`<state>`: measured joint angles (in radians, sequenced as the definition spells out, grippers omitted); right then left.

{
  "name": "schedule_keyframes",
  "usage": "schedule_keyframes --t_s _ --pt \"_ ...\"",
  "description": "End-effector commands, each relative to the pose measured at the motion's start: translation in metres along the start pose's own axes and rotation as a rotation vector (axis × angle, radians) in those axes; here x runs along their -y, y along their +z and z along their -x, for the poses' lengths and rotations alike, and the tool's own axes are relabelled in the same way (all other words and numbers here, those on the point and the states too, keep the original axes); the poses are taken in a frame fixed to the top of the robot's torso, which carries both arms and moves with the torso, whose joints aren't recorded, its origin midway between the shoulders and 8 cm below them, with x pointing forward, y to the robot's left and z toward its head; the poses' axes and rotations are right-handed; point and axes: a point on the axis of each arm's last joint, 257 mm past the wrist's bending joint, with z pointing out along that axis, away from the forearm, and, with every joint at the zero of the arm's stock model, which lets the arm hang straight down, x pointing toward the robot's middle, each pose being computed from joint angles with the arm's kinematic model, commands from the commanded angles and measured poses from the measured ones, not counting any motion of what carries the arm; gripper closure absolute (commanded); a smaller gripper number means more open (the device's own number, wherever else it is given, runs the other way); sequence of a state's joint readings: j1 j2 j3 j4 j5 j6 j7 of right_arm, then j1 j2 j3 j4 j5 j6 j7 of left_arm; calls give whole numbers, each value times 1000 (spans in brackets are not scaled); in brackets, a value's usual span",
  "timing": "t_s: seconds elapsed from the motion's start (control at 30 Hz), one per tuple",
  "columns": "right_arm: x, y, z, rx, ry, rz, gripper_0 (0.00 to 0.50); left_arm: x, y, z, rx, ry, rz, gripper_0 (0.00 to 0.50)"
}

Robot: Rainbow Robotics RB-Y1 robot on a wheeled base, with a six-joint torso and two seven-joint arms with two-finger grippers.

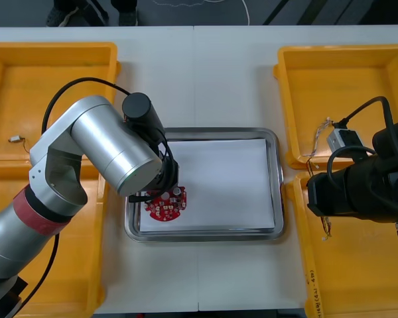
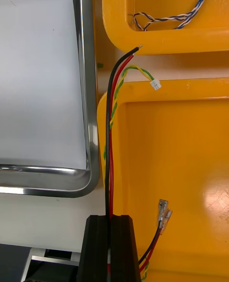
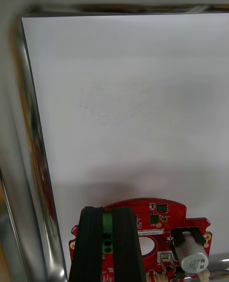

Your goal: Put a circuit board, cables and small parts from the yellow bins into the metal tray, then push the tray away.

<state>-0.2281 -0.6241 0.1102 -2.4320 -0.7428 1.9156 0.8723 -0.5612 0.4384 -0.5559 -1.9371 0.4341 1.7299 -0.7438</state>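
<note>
We see the left gripper (image 3: 108,211) clamped on the red board (image 3: 143,210), face up in the near-left corner of the metal tray (image 1: 219,132), with bare white paper beyond. The right gripper (image 2: 109,219) pinches a black, red and yellow cable (image 2: 110,120), which is stretched along the tray's right rim, over the yellow bin's edge.

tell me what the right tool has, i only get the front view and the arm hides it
Observer: The right tool is shut on a cable bundle of black, red and twisted yellow-green wires.
Operator: where is it relative to the tray
Observer: It is outside the metal tray, just off a corner. The bundle runs over the edge of a yellow bin.
Operator: left tool actually closed on the board
Observer: Yes. The left tool is shut on the red circuit board, with its fingers on either side of a green block.
</note>
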Motion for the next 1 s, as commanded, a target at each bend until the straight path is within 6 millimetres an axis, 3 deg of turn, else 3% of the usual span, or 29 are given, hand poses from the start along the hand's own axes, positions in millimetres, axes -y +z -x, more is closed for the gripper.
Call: schedule_keyframes --t_s 0.03,0.4,0.53,0.6,0.73,0.87,0.9,1.0 --pt "-3 -3 3 15 -4 -2 500 12 3 -10 -4 105 -16 500" --pt "-3 -3 3 15 -4 -2 500 7 7 -18 -8 108 -6 500" --pt "-3 -3 3 13 -5 -1 500 8 6 -19 -7 109 -10 470" --pt "-4 -3 4 16 -7 -1 500 9 6 -18 -5 109 -14 423" --pt "-3 -3 3 15 -7 -2 500 13 6 -19 -5 109 -24 254" --pt "-4 -3 4 17 -9 -2 500 16 3 -17 5 114 -32 24" --pt "-3 -3 3 15 -9 -2 500 18 1 -16 11 115 -37 0" --pt "-4 -3 4 17 -9 -2 500 23 -7 -12 33 118 -52 0"
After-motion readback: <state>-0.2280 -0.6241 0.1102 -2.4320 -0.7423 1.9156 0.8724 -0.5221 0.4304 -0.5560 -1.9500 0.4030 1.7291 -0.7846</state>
